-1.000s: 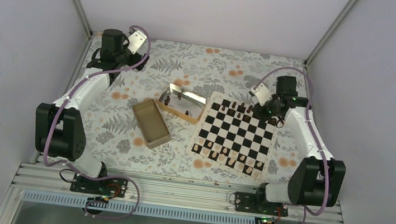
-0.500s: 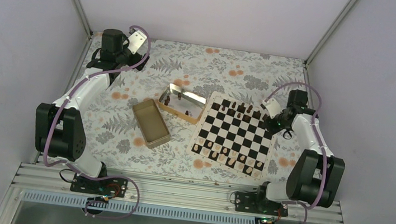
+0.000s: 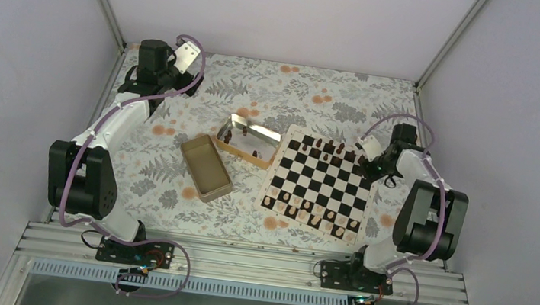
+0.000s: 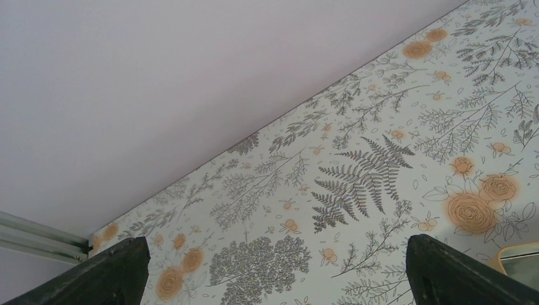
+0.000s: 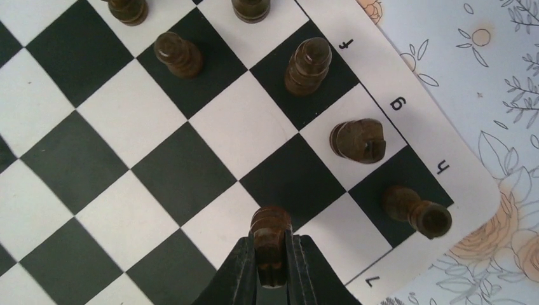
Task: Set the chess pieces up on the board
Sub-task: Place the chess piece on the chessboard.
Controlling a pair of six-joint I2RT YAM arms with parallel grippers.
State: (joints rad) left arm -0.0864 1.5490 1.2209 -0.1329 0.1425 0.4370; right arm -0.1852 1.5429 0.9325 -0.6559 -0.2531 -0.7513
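Over at the far left corner of the floral worktop (image 3: 296,94), the left claw (image 4: 274,254) hangs with its dark fingers (image 4: 114,273) spread wide and nothing between them; its wrist view shows patterned cloth, the pale wall and a tin's corner. Toward the middle lie two golden tins: a shallow one (image 3: 206,167) set at an angle, and just beyond it a shinier one (image 3: 249,141) with a couple of dark pieces inside.

Right of the tins, at a slight tilt, sits the board (image 3: 323,180). Pale pieces (image 3: 307,206) fill its near rows, while several of the chess pieces (image 3: 319,141) stand along the far edge.

At the board's far right corner the right claw (image 5: 272,254) is clamped on a dark pawn (image 5: 271,225), held upright above the second row, near the edge marked 7. Whether the pawn's base touches the square is hidden. Beyond it on the back row stand a bishop (image 5: 308,63) on f, a knight (image 5: 357,140) on g and a rook (image 5: 416,210) on the corner square, with another pawn (image 5: 179,55) further along the second row.
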